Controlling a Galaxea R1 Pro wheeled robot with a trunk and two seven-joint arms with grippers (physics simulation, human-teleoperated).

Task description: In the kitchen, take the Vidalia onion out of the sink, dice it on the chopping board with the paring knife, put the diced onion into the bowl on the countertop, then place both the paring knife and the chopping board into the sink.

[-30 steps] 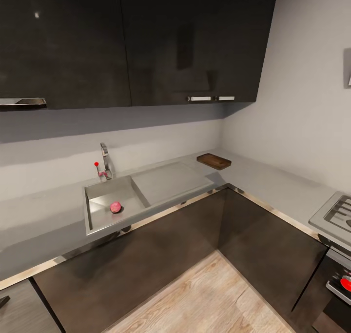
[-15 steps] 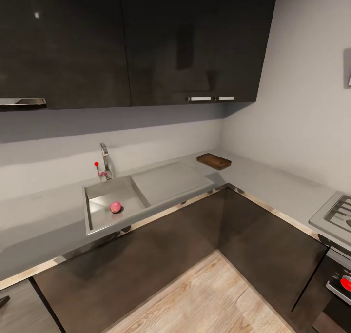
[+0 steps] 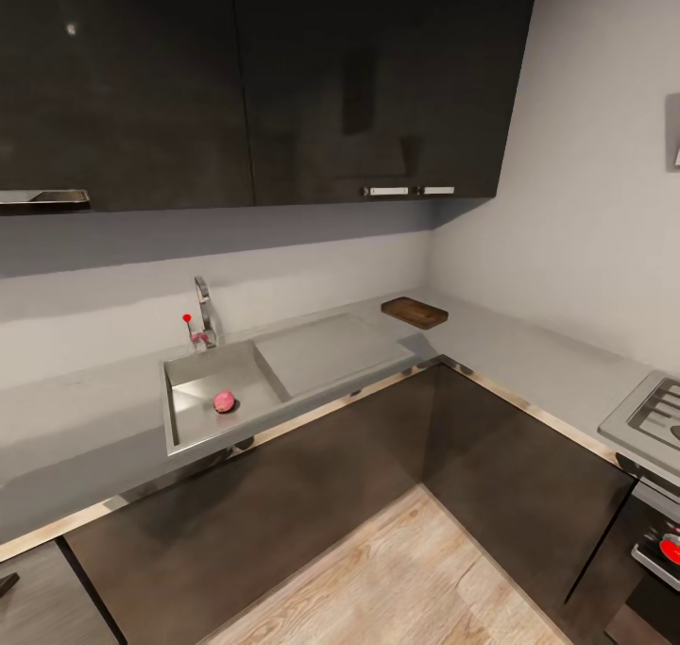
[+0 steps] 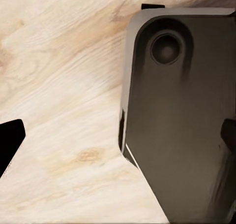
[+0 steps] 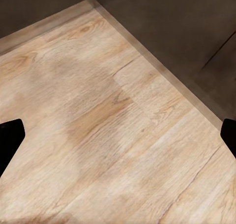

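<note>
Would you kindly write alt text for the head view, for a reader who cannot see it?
A corner kitchen seen from above: a pink-red onion lies in the steel sink set into the grey countertop, with a faucet behind it. A brown chopping board rests on the countertop near the corner. Dark cabinets hang above, and a stove edge shows at right.

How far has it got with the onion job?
Nothing looks done yet. The onion lies in the sink, and the chopping board sits bare on the countertop. Both wrist cameras face the wooden floor. Fetching, dicing, bowling and clearing up all remain.
</note>
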